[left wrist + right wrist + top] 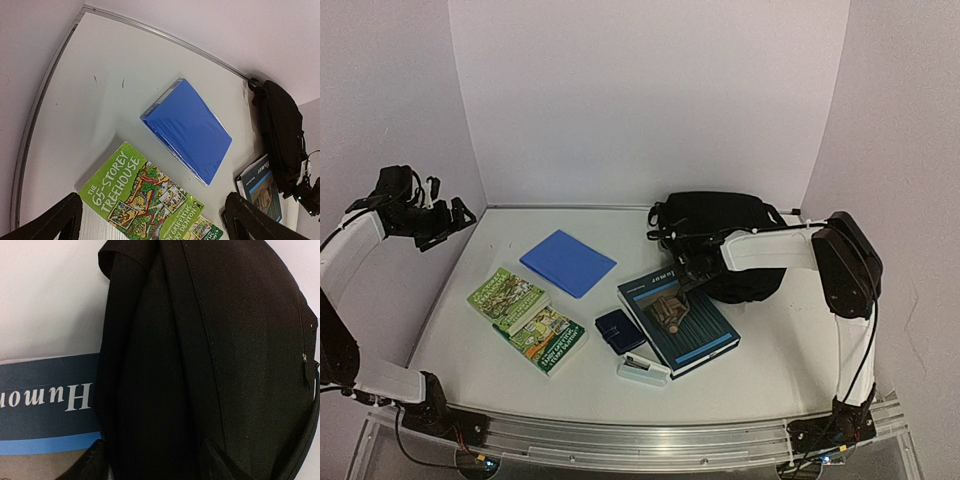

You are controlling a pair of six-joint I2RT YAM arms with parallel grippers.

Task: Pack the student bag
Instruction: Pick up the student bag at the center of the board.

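A: Surface + room?
B: White table (460, 300), pale walls (640, 100) on 3 sides. Metal rail (640, 440) runs along the near edge, w/ both arm bases on it.

A: Edges, free room?
B: Bare table shows at the far left corner, betw. the blue folder (567, 262) and the left wall. Same at front right, by the right arm's base. Middle is busy. A green book (507, 297) touches a second green book (548, 340), both left of centre. A navy pouch (619, 330) lies just beside the dark book (680, 320). A white box (644, 369) lies at that book's near corner. The folder lies apart from the rest, nearer the back wall.

A: Bag?
B: The bag (720, 225) sits far right, close to the back wall. Its near side laps over the title end of the dark book. A zip (304, 357) shows on its side. Can't tell if it's open or what's inside.

A: Grippers?
B: The left gripper (445, 218) hangs high over the table's left edge, fingers (55, 220) spread wide, looking down on the folder + green book. The right gripper (685, 270) is low at the bag's near side. Its fingers (95, 462) sit either side of a fold of the fabric, which fills the gap, so it's pinching the bag.
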